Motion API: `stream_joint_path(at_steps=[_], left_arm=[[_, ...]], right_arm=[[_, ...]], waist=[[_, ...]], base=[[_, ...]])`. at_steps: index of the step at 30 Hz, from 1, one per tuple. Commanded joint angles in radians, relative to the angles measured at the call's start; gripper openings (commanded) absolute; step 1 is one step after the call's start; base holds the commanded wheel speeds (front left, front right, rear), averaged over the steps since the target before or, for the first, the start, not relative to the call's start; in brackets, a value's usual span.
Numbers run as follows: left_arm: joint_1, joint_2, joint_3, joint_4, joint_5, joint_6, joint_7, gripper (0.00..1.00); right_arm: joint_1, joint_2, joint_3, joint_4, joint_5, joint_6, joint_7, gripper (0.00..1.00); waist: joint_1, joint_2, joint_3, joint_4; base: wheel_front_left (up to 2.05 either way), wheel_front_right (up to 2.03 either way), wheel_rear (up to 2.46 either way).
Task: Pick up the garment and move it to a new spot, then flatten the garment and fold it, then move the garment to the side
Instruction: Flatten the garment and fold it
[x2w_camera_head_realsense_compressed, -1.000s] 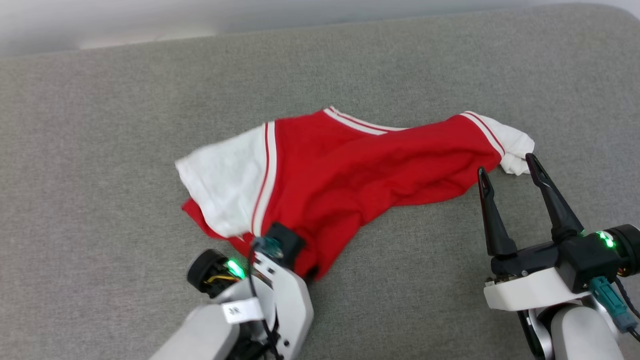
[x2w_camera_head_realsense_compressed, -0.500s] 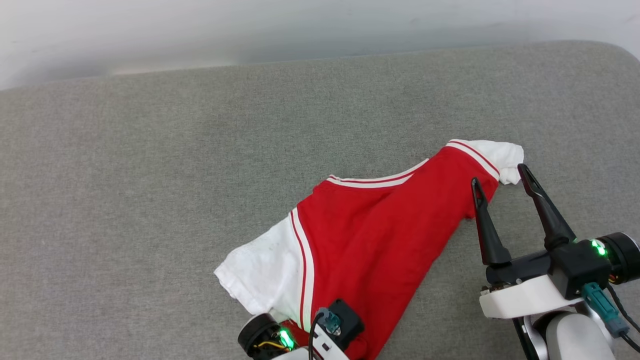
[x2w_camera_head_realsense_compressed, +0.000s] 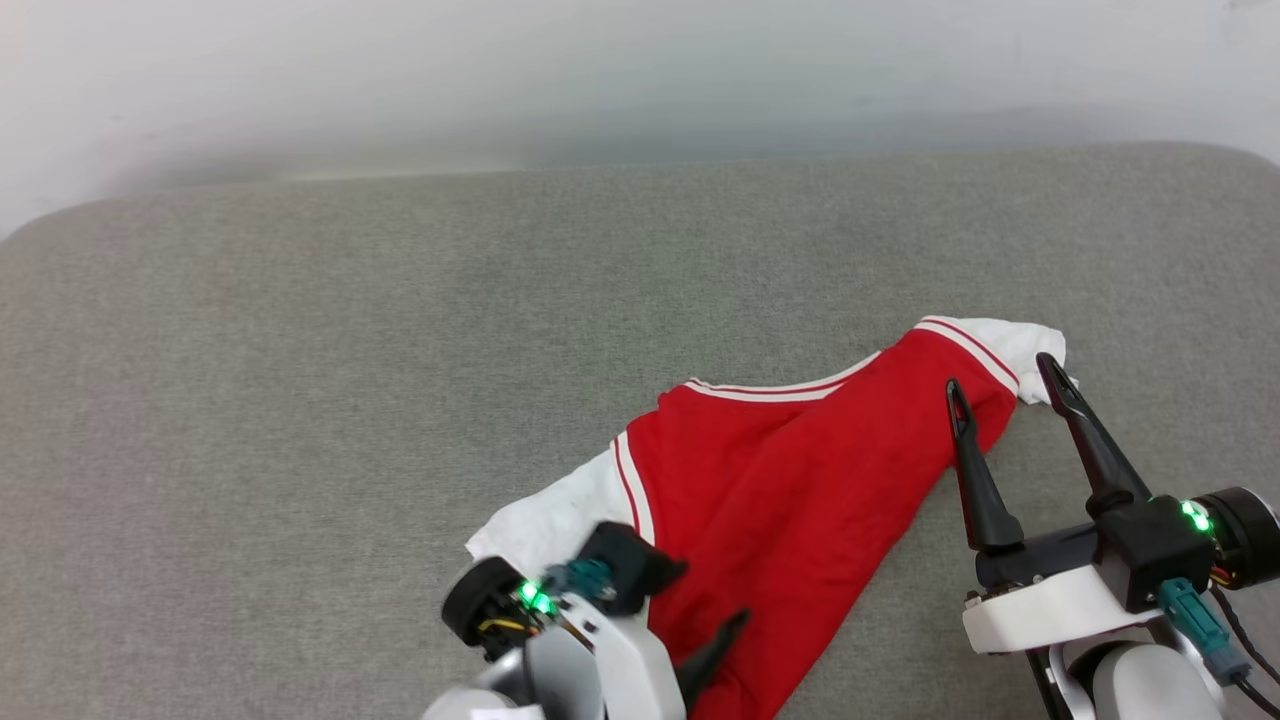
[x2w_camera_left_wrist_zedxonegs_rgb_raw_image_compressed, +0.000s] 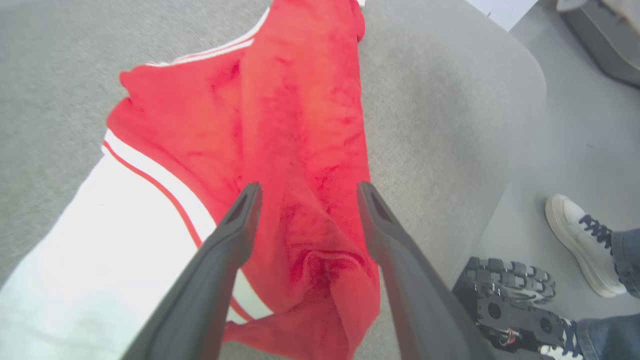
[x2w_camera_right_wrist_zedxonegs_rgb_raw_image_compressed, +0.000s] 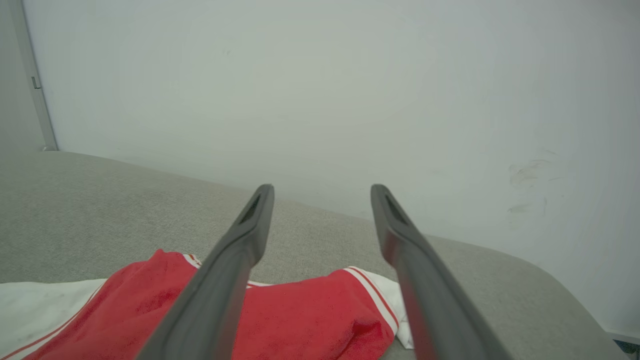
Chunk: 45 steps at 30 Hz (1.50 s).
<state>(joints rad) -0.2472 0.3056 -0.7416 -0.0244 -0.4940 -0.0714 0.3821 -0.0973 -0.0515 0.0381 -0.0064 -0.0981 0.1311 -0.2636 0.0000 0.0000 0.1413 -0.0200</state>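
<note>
The garment (x2w_camera_head_realsense_compressed: 790, 480), red with white sleeves and striped trim, lies rumpled on the grey table, stretched from the near middle to the far right. My left gripper (x2w_camera_head_realsense_compressed: 712, 645) hangs over its near end. In the left wrist view the left gripper (x2w_camera_left_wrist_zedxonegs_rgb_raw_image_compressed: 306, 187) stands open, and a bunched red fold of the garment (x2w_camera_left_wrist_zedxonegs_rgb_raw_image_compressed: 280, 100) lies loose under and between its fingers. My right gripper (x2w_camera_head_realsense_compressed: 1000, 375) is open well above the table, near the garment's right sleeve. In the right wrist view the right gripper (x2w_camera_right_wrist_zedxonegs_rgb_raw_image_compressed: 322, 187) points at the wall, with the garment (x2w_camera_right_wrist_zedxonegs_rgb_raw_image_compressed: 300, 310) below it.
The grey padded table (x2w_camera_head_realsense_compressed: 300, 400) ends at a pale wall (x2w_camera_head_realsense_compressed: 600, 80) behind. In the left wrist view the table's rounded edge (x2w_camera_left_wrist_zedxonegs_rgb_raw_image_compressed: 520, 100) drops to the floor, where a person's white shoe (x2w_camera_left_wrist_zedxonegs_rgb_raw_image_compressed: 575, 240) and my ribbed base (x2w_camera_left_wrist_zedxonegs_rgb_raw_image_compressed: 510, 295) show.
My left gripper, shut on the garment's red cloth before, has opened and let it go. The garment's left part was drawn nearer and rightwards. The head view has shifted. My right gripper stays open.
</note>
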Motion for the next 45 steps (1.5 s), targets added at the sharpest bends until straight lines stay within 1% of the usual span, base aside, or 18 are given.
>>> stream_joint_path(at_steps=[1, 5, 7, 8, 11, 13, 14, 17, 20, 23, 26, 28, 30, 32, 34, 38, 41, 45], left_arm=[[0.008, 0.005, 0.027, -0.017, -0.007, 0.014, -0.036, 1.0], [0.01, 0.026, 0.126, -0.048, 0.009, 0.066, -0.172, 1.0], [0.004, 0.041, 0.18, -0.056, 0.03, 0.089, -0.273, 1.0], [0.013, 0.037, 0.216, -0.052, 0.022, 0.109, -0.325, 1.0], [0.039, 0.055, 0.293, -0.034, 0.038, 0.136, -0.477, 1.0], [0.062, 0.074, 0.327, -0.01, 0.059, 0.152, -0.565, 1.0], [0.074, 0.07, 0.343, -0.004, 0.059, 0.158, -0.597, 1.0], [0.114, 0.061, 0.393, 0.01, 0.072, 0.176, -0.64, 1.0], [0.141, 0.048, 0.416, 0.014, 0.083, 0.177, -0.646, 1.0], [0.157, 0.03, 0.452, -0.009, 0.12, 0.167, -0.649, 1.0], [0.168, 0.004, 0.472, -0.021, 0.151, 0.148, -0.648, 1.0], [0.161, -0.013, 0.487, -0.029, 0.169, 0.134, -0.647, 1.0], [0.15, -0.03, 0.504, -0.037, 0.183, 0.122, -0.647, 1.0], [0.14, -0.047, 0.518, -0.041, 0.198, 0.108, -0.647, 1.0], [0.134, -0.061, 0.531, -0.048, 0.213, 0.095, -0.647, 1.0], [0.124, -0.087, 0.555, -0.047, 0.239, 0.068, -0.647, 1.0], [0.112, -0.109, 0.571, -0.044, 0.254, 0.048, -0.647, 1.0], [0.095, -0.145, 0.584, -0.042, 0.262, 0.024, -0.647, 1.0]], right_arm=[[0.01, 0.002, -0.002, 0.001, -0.001, -0.001, -0.002, 1.0], [0.018, 0.002, -0.004, 0.002, -0.002, -0.001, -0.002, 1.0], [0.018, 0.002, -0.005, 0.001, -0.003, -0.001, -0.002, 1.0], [0.019, 0.002, -0.005, 0.001, -0.004, -0.001, -0.002, 1.0], [0.024, 0.002, -0.002, 0.004, -0.003, -0.001, -0.002, 1.0], [0.026, 0.002, 0.001, 0.006, -0.002, -0.001, -0.002, 1.0], [0.027, 0.002, 0.002, 0.007, -0.002, -0.001, -0.002, 1.0], [0.033, 0.002, 0.003, 0.01, 0.0, -0.001, -0.002, 1.0], [0.035, 0.002, -0.009, 0.014, 0.014, -0.001, -0.002, 1.0], [0.034, 0.002, -0.025, 0.023, -0.004, -0.001, -0.002, 1.0], [0.009, 0.002, -0.048, 0.028, -0.051, -0.001, -0.002, 1.0], [-0.008, -0.001, -0.057, 0.039, -0.068, -0.001, 0.018, 1.0], [-0.029, -0.02, -0.042, 0.045, -0.055, -0.001, 0.077, 1.0], [-0.051, -0.056, -0.031, 0.056, -0.023, -0.001, 0.182, 1.0], [-0.079, -0.108, 0.004, 0.066, 0.018, -0.001, 0.322, 1.0], [-0.146, -0.234, 0.061, 0.063, 0.141, -0.001, 0.629, 1.0], [-0.192, -0.317, 0.101, 0.038, 0.223, -0.001, 0.82, 1.0], [-0.237, -0.368, 0.108, 0.025, 0.335, -0.001, 1.024, 1.0]], waist=[[0.0, 0.0, -0.014, 0.013], [0.0, 0.0, -0.029, 0.027], [0.0, 0.0, -0.035, 0.032], [0.0, 0.0, -0.038, 0.035], [0.0, 0.0, -0.044, 0.037], [0.0, 0.0, -0.047, 0.036], [0.0, 0.0, -0.048, 0.036], [0.0, 0.0, -0.049, 0.034], [0.0, 0.0, -0.048, 0.033], [0.0, 0.0, -0.039, 0.033], [0.0, 0.0, -0.024, 0.036], [0.0, 0.0, -0.011, 0.041], [0.0, 0.0, 0.003, 0.046], [0.0, 0.0, 0.018, 0.053], [0.0, 0.0, 0.034, 0.059], [0.0, 0.0, 0.065, 0.077], [0.0, 0.0, 0.089, 0.097], [0.0, 0.0, 0.115, 0.125]], base=[[0.0, 0.0, 0.0], [0.0, 0.0, 0.0], [0.0, 0.0, 0.0], [0.0, 0.0, 0.0], [0.0, 0.0, 0.0], [0.0, 0.0, 0.0], [0.0, 0.0, 0.0], [0.0, 0.0, 0.0], [0.0, 0.0, 0.0], [0.0, 0.0, 0.0], [0.0, 0.0, 0.0], [0.0, 0.0, 0.0], [0.0, 0.0, 0.0], [0.0, 0.0, 0.0], [0.0, 0.0, 0.0], [0.0, 0.0, 0.0], [0.0, 0.0, 0.0], [0.0, 0.0, 0.0]])
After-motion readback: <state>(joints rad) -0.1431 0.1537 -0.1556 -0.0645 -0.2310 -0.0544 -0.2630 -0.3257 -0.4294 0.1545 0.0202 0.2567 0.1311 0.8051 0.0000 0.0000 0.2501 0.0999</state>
